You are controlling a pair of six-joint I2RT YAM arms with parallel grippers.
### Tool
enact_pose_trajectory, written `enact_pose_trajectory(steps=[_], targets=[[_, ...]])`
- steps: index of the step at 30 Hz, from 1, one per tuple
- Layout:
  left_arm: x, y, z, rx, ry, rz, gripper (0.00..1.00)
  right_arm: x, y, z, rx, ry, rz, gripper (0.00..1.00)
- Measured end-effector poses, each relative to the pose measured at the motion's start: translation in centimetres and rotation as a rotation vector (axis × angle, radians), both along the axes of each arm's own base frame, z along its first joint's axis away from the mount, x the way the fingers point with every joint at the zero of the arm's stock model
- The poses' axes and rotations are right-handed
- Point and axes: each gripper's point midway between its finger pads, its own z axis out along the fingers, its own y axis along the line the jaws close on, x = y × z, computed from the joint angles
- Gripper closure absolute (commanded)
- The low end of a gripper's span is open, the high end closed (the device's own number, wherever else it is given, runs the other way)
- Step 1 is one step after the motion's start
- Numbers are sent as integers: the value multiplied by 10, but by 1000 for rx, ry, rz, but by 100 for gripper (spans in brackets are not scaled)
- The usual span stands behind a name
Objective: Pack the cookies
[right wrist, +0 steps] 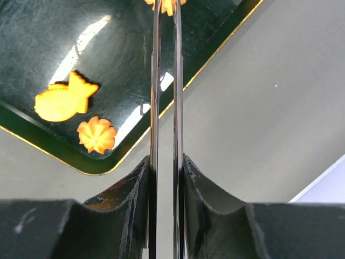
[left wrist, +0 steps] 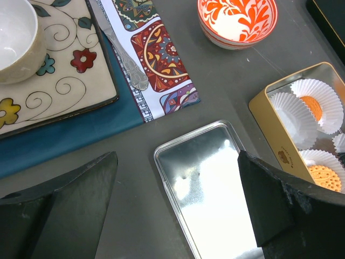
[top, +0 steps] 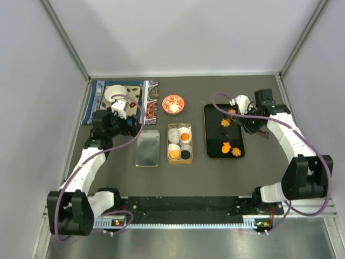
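1. Far left: patterned placemat [left wrist: 161, 59] under a floral plate [left wrist: 70, 81] carrying a white cup [left wrist: 13, 38]. Plate and cup are both cut off by the left wrist view's edge. A piece of metal cutlery [left wrist: 126, 56] lies on the mat, its working end out of frame.
2. Left gripper [left wrist: 177, 162]: jaws wide apart, nothing held, above the silver lid [left wrist: 215, 194], whose near end is cut off.
3. Red-and-white dish [top: 173, 103]: behind the tin; empty.
4. Gold tin [left wrist: 269, 132]: four paper cups [left wrist: 294, 121]. Three hold cookies [top: 185, 137], two orange and one black; the fourth looks empty.
5. Black tray [top: 215, 137]: four orange cookies lying loose, among them a fish-shaped cookie [right wrist: 64, 100] and a flower cookie [right wrist: 97, 135] by the near right corner.
6. Right gripper [right wrist: 166, 162]: fingers clamped on thin metal tweezers [right wrist: 164, 81], blades narrowly apart. The tips reach over the tray toward another orange piece (cut off at the top of the right wrist view); whether they touch it cannot be told.
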Motion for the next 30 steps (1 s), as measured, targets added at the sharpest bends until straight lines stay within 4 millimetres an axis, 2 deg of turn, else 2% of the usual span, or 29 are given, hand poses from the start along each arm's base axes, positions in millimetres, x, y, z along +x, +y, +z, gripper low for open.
enact_pose_trajectory(steps=[5,10,30], targets=[[0,0,0,0,0,0,1,-5,6,7,3,-8,15,62],[0,0,0,0,0,0,1,-6,6,6,2,-2,15,55],[0,0,0,1,0,0,1,1,3,-7,-21,21,7,50]])
